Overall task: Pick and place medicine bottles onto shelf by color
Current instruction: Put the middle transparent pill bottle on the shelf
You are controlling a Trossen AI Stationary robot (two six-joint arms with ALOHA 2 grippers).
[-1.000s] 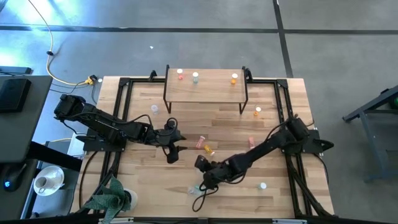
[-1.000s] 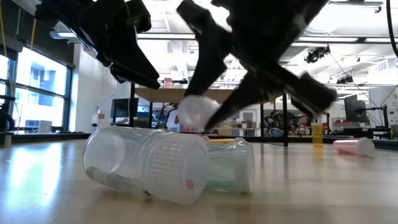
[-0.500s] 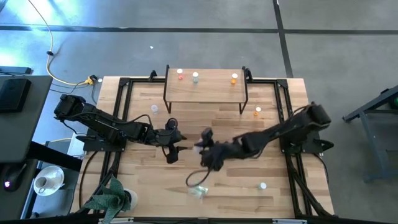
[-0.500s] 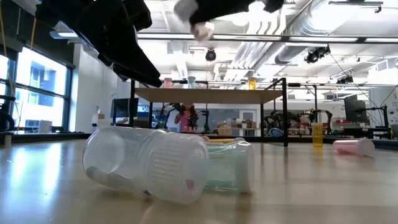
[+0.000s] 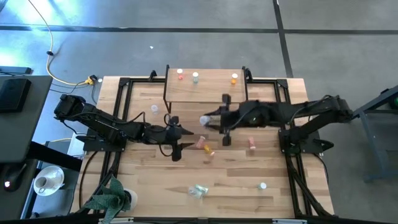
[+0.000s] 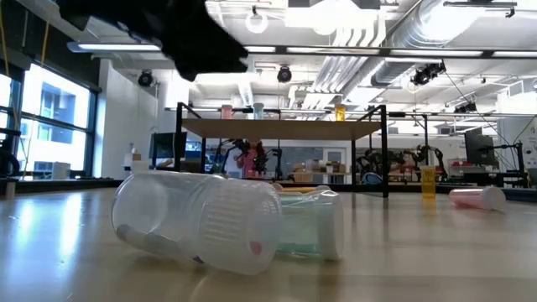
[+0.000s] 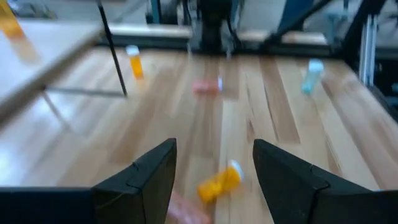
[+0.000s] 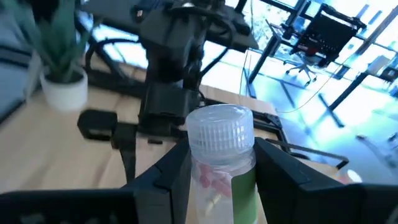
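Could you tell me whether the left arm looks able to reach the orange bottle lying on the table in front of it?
Probably yes. The left gripper is open, and the orange bottle lies just ahead between its fingers with a pink bottle a little nearer.

I see the shelf (image 5: 205,84) at the top middle of the table (image 5: 143,186). Three bottles (image 5: 195,76) stand on it, two to the left and one to the right. My right gripper (image 5: 214,120) is just below the shelf, near the middle, with a bottle (image 8: 221,158) between its fingers. My left gripper (image 5: 180,138) is lower and to the left. Two bottles (image 5: 203,145) lie just right of it. Another one (image 5: 251,142) lies further right. Two more (image 5: 198,190) lie together near the bottom middle. A plant (image 5: 112,198) sits at the bottom left corner.
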